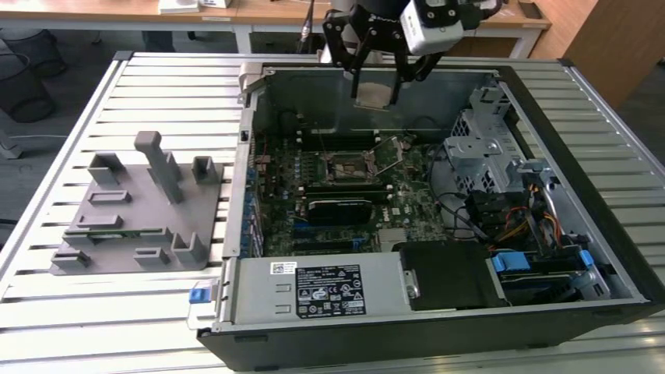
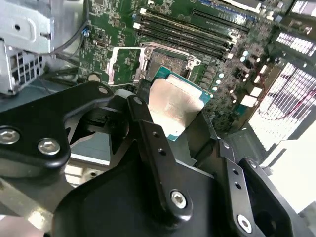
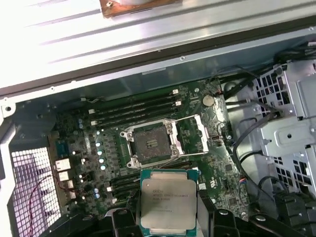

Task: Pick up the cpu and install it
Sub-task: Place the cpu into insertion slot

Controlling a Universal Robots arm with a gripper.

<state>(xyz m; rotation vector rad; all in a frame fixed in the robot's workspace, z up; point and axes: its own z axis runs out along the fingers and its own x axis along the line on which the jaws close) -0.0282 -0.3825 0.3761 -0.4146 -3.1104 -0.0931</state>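
Atop slatted surface [image 1: 167, 86]: open computer case [image 1: 416, 343], motherboard [image 1: 276, 179] exposed inside. Arm's gripper [image 1: 376, 87] hangs over the board, pinching the cpu [image 3: 168, 200] by two opposite edges. Chip held in air, seemingly well above the empty socket [image 3: 150, 143], its load plate [image 3: 197, 133] raised.

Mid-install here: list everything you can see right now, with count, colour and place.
cpu: one, silver-white top with green edge, held above the open case.
socket: one, metal frame swung open, empty, on the motherboard.
motherboard: one, green, on the case floor.
computer case: one, black, open, on the table.
power supply: one, silver, at the case's near end in the exterior view.
drive cage: one, silver, inside the case at the exterior view's right.
fixture: one, grey, upright posts, on the table at the exterior view's left.
table: one, pale, slatted.
gripper: one, black, shut on the cpu.
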